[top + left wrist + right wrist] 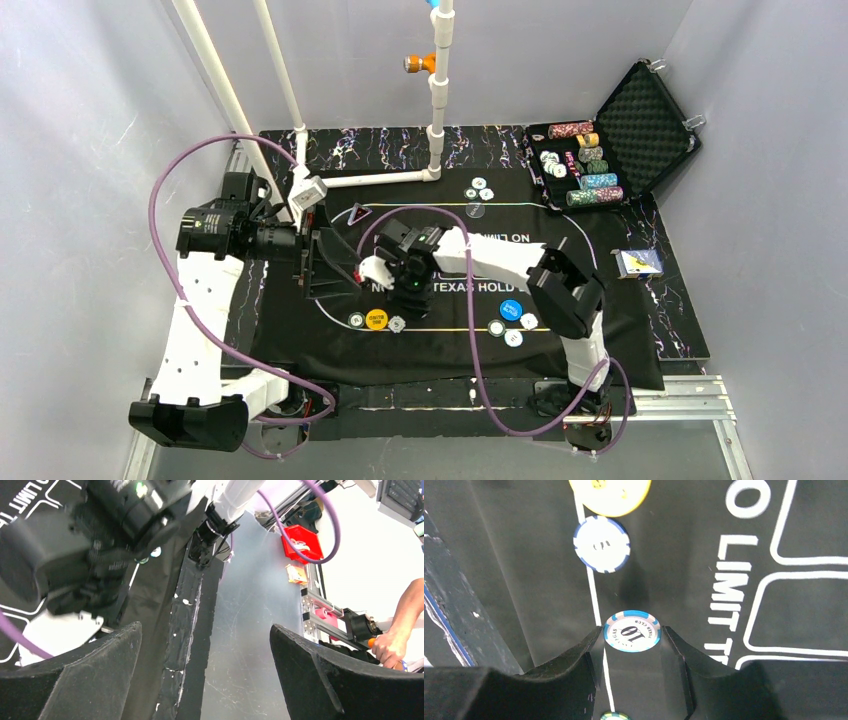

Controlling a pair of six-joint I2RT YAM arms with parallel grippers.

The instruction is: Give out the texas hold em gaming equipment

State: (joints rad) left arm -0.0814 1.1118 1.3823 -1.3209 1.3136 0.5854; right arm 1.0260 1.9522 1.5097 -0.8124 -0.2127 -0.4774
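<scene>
Surface: black marbled bench (380, 145) between grey walls, carrying a black felt mat printed NO LIMIT TEXAS HOLD'EM (300, 345).
Right claw (632, 639): reaches down over the mat's near-left part, pinching a white-and-light-blue round poker chip marked 10 (632, 631) by its rim, one black fingertip (591, 647) on each side.
Held chip, position: right at the fingertips, over the thin pale line printed on the mat; cannot tell if it touches the mat.
Held chip, facing: printed face towards the wrist camera; round, so no long axis.
Ahead of fingertips: white round chip with dark-blue rim marks and a 5 (601, 537), flat on the same line, apart from the held chip; yellow round button disc (610, 495) just beyond it.
Behind fingertips: green-rimmed chip (614, 716), cut off by the frame edge.
Left claw (206, 672): spread wide, nothing between its fingers; at the mat's left side, near the right wrist.
Near right elbow: blue round button disc (511, 309) with two white chips (529, 321) and a green chip (496, 328) close by.
Far side: small chip cluster (479, 189).
Right edge: blue-backed playing cards (637, 262).
Far-right corner: open black foam-lined case (650, 120) with rows of chips (590, 165).
</scene>
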